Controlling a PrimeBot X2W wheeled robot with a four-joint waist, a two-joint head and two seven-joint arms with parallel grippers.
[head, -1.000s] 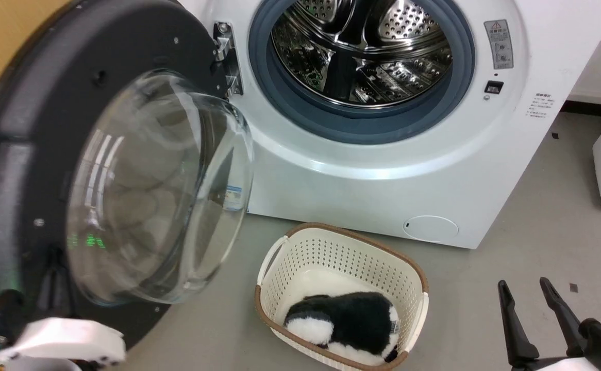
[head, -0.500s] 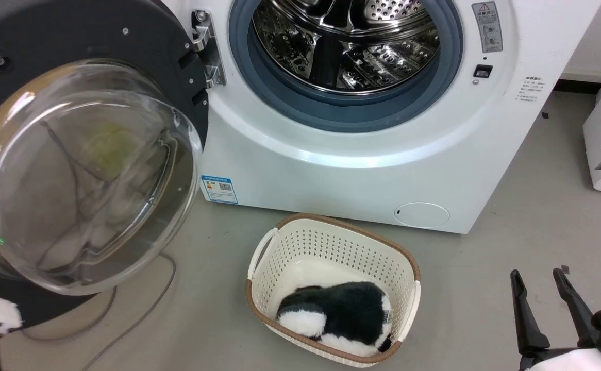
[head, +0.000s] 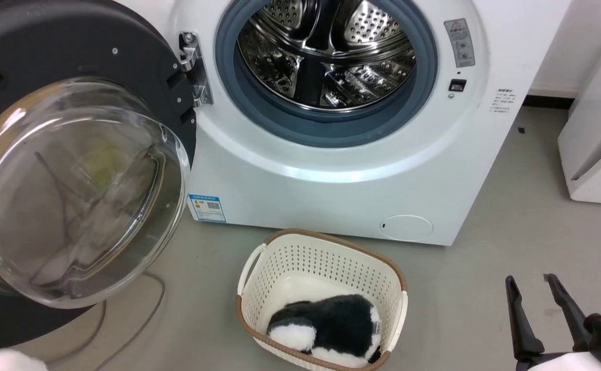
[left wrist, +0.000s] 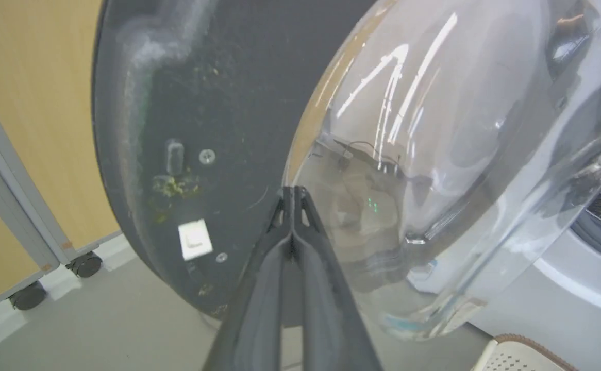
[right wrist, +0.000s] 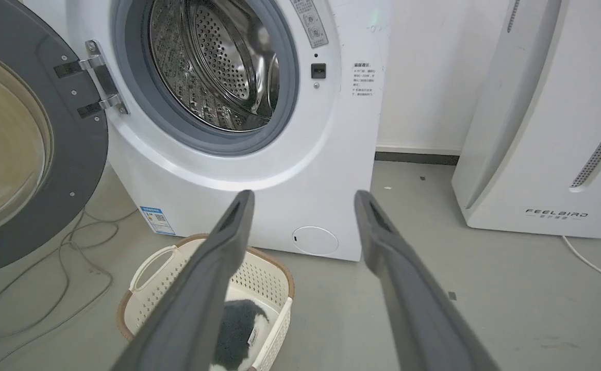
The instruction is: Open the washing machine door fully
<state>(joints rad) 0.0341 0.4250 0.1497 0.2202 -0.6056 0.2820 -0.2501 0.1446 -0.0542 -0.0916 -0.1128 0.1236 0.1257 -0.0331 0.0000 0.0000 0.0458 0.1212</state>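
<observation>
The washing machine door [head: 73,46], a black ring around a bulging glass bowl [head: 73,190], stands swung out to the left on its metal hinge [head: 192,67]. The white washing machine [head: 331,180] shows its grey gasket and steel drum [head: 326,56]. In the left wrist view my left gripper [left wrist: 293,191] is shut and empty, its tips at the seam between the door's black inner face [left wrist: 202,103] and the glass; contact cannot be told. My right gripper [head: 530,281] is open at the lower right, away from the machine, and shows open [right wrist: 303,196] in its own view.
A cream basket [head: 326,257] holding a black-and-white plush toy [head: 326,324] sits on the floor before the machine. A grey cable [head: 125,319] lies under the door. A white appliance [right wrist: 548,129] stands to the right. A wheeled yellow cabinet [left wrist: 32,154] is behind the door.
The door has swung wider to the left, uncovering the blue label. My left forearm has slid out toward the lower left corner. The head camera has shifted; the right gripper stays open.
</observation>
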